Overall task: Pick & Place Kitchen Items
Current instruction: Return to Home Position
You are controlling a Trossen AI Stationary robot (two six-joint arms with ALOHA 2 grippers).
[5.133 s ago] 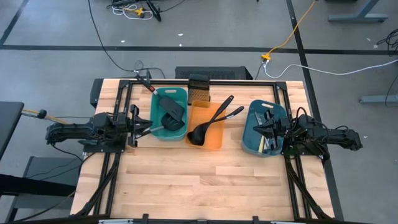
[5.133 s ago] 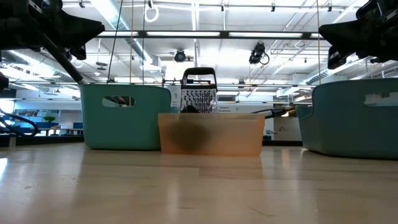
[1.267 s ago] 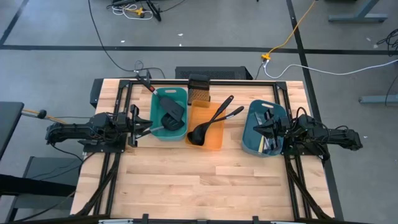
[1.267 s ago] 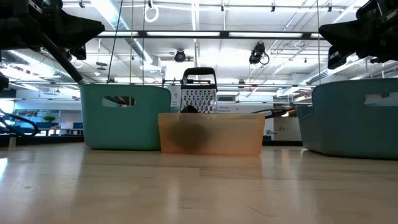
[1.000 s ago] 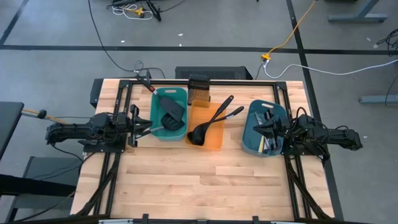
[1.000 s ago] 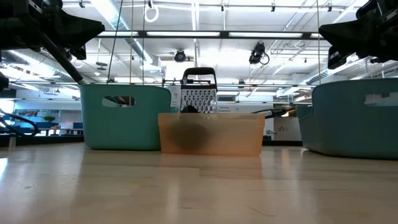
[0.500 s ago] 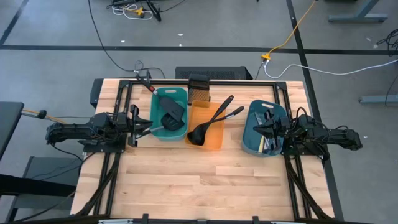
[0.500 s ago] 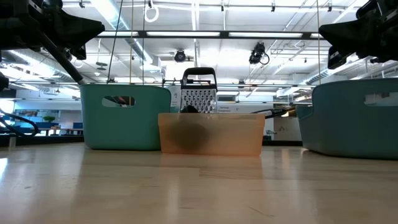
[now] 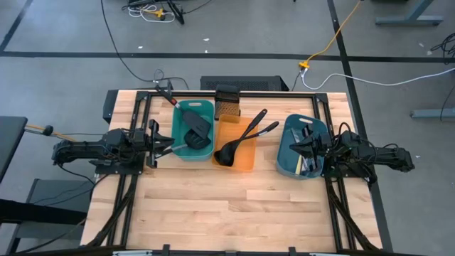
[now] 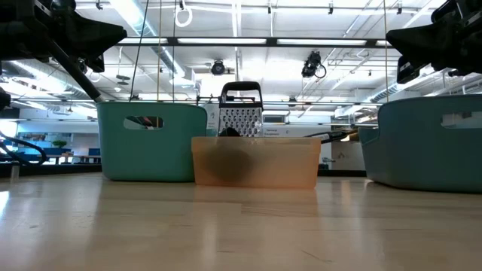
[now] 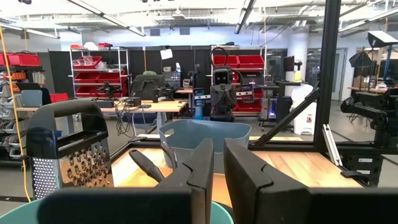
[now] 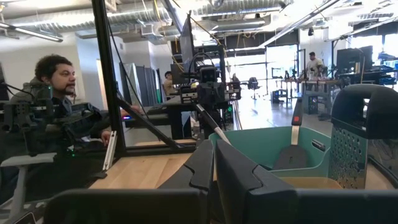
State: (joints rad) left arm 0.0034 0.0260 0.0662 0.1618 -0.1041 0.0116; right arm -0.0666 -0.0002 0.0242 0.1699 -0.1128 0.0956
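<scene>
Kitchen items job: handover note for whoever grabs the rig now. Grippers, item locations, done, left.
Left gripper: fingers shut, empty, beside the teal tray on its left side.
Right gripper: fingers shut, empty, over the blue tray.
Two spatulas lie in the teal tray. Two ladles lie in the orange tray, handles poking past its rim. Cutlery is in the blue tray, partly hidden by the arm.
Done: every item seen except the grater is in a tray.
Left: no loose items show except the grater behind the orange tray; probably only parking the arms.

bright overhead ceiling strip lights, soft shadows, blurred foreground table
</scene>
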